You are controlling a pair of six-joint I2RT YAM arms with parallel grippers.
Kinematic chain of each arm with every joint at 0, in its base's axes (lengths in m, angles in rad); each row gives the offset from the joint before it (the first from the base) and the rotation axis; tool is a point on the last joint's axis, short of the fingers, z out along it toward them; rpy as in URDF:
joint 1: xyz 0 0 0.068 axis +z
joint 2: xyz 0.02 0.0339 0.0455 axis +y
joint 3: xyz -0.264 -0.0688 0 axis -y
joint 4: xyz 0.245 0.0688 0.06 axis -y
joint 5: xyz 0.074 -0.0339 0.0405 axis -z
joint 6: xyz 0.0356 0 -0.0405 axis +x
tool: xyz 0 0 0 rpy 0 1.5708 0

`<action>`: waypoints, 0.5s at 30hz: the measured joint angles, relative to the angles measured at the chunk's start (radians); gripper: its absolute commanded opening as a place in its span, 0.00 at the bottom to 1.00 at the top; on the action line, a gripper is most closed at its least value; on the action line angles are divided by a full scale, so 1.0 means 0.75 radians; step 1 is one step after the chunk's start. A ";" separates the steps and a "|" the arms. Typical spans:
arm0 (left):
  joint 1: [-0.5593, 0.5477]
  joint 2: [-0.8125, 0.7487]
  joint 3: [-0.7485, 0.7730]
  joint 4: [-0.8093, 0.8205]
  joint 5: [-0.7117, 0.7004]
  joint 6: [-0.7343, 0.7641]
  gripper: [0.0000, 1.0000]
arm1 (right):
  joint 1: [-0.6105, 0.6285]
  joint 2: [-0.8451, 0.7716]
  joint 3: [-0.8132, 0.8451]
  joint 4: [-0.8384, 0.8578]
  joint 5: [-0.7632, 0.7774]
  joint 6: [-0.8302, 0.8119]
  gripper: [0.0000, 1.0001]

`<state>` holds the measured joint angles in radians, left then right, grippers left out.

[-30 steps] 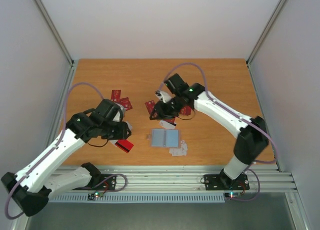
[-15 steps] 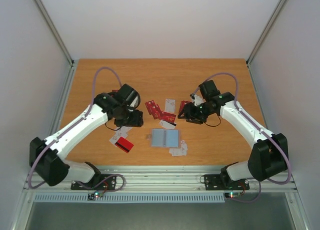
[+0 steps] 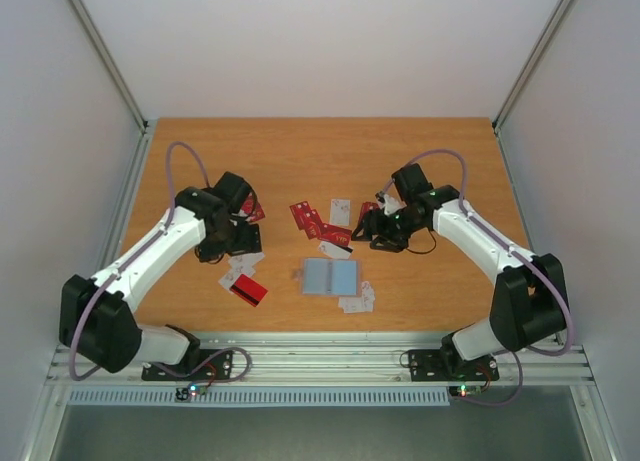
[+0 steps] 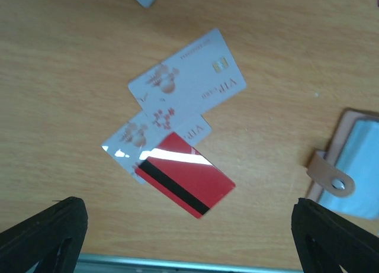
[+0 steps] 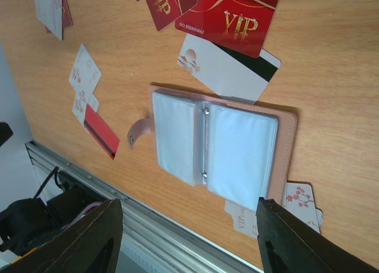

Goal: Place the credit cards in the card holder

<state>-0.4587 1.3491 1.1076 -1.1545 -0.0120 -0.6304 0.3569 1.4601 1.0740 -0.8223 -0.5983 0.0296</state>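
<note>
The card holder (image 3: 330,277) lies open on the table, its blue-grey pockets up (image 5: 219,145); its tan edge and tab show at the right of the left wrist view (image 4: 331,177). Credit cards are scattered around it. A red one with a black stripe (image 4: 186,181) partly covers white ones (image 4: 189,80). A red VIP card (image 5: 234,15) and a white striped card (image 5: 228,68) lie just beyond the holder. My left gripper (image 3: 242,243) (image 4: 189,243) hangs open above the front-left cards. Behind the holder's back right corner my right gripper (image 3: 372,229) (image 5: 189,243) is open, holding nothing.
A metal rail (image 3: 330,353) runs along the table's near edge, well in front of both grippers (image 4: 177,264) (image 5: 148,225). More red cards (image 3: 250,209) lie behind the left gripper. White cards (image 3: 357,301) poke out beside the holder's front right corner. Grey walls close in both sides.
Both grippers have opened wider. The right arm swung right, away from the central red cards. The left arm reached toward the centre, then drew back left over the front-left cards.
</note>
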 measured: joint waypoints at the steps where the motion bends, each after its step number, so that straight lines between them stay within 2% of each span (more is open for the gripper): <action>1: 0.025 0.010 0.002 0.009 0.001 0.028 0.95 | 0.000 0.012 0.000 0.007 -0.003 0.001 0.64; 8: 0.140 0.211 0.103 0.064 0.093 0.247 0.91 | 0.000 0.092 0.009 0.050 -0.014 0.028 0.66; 15: 0.137 0.402 0.272 0.242 0.368 0.323 0.82 | -0.072 0.235 0.138 0.084 -0.011 0.036 0.67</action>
<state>-0.3557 1.6508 1.3113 -0.9733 0.2638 -0.3882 0.3027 1.6363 1.1774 -0.7593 -0.6067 0.0563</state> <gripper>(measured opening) 0.839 0.668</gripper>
